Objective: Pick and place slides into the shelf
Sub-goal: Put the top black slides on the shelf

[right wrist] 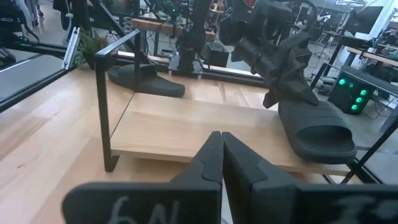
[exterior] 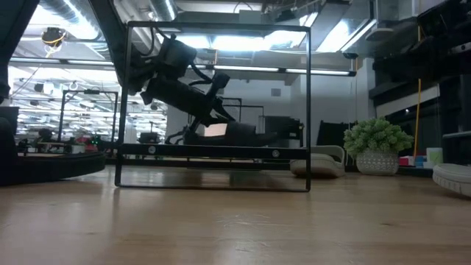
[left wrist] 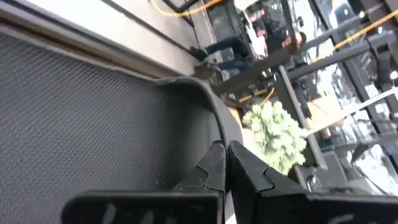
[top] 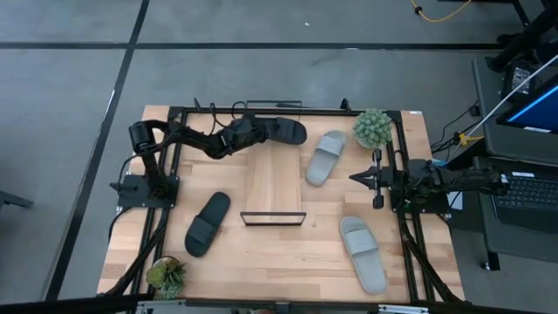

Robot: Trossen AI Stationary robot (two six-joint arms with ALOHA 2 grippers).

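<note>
One black slide (top: pixel 285 131) lies across the far end of the shelf (top: pixel 273 179), a light-wood board with a black wire frame; its open toe points to the table's right (right wrist: pixel 317 132). My left gripper (top: pixel 251 133) is shut at that slide's heel end. A second black slide (top: pixel 207 223) rests flat on the table left of the shelf. One grey slide (top: pixel 325 157) lies right of the shelf, the other (top: pixel 362 254) near the right front. My right gripper (top: pixel 357 177) is shut and hovers right of the shelf, touching nothing. My left gripper meets the black slide's heel end (right wrist: pixel 287 102) with its shut fingertips (left wrist: pixel 217 163), slanting down from the table's left. The slide's dark textured surface (left wrist: pixel 93 124) runs beside the fingers. Whether any rim is pinched, I cannot tell. The slide rests on the shelf's far end.
A small green plant (top: pixel 373 128) stands at the far right of the table and another (top: pixel 166 276) at the near left corner. A black frame (top: pixel 174 113) rims the table. The middle and near part of the shelf board (right wrist: pixel 186 127) is bare.
</note>
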